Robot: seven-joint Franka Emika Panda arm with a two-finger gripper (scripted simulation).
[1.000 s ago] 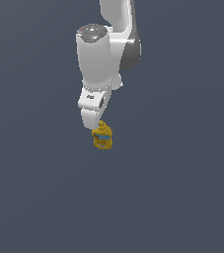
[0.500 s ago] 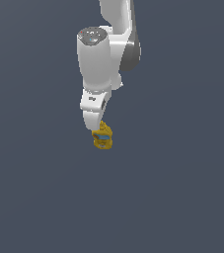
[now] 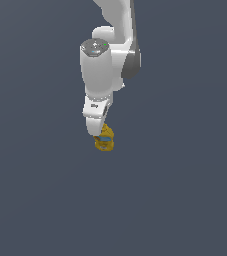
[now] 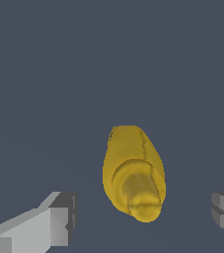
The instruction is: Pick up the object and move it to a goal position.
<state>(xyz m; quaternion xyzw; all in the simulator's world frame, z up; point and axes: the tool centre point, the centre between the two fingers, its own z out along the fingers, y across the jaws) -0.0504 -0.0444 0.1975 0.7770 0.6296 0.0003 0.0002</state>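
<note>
- The gripper [image 4: 143,217] is released: its two fingers [image 4: 59,220] stand wide apart, touching nothing.
- The yellow bottle [image 4: 133,170] is between them, cap toward the wrist camera.
- In the exterior view, the bottle [image 3: 105,141] is just under the white arm [image 3: 102,70].

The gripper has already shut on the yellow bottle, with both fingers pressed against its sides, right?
No. In the wrist view the gripper is open: its fingers stand clear of the yellow bottle, with grey floor showing on both sides. The bottle sits between them, not yet clamped.
</note>
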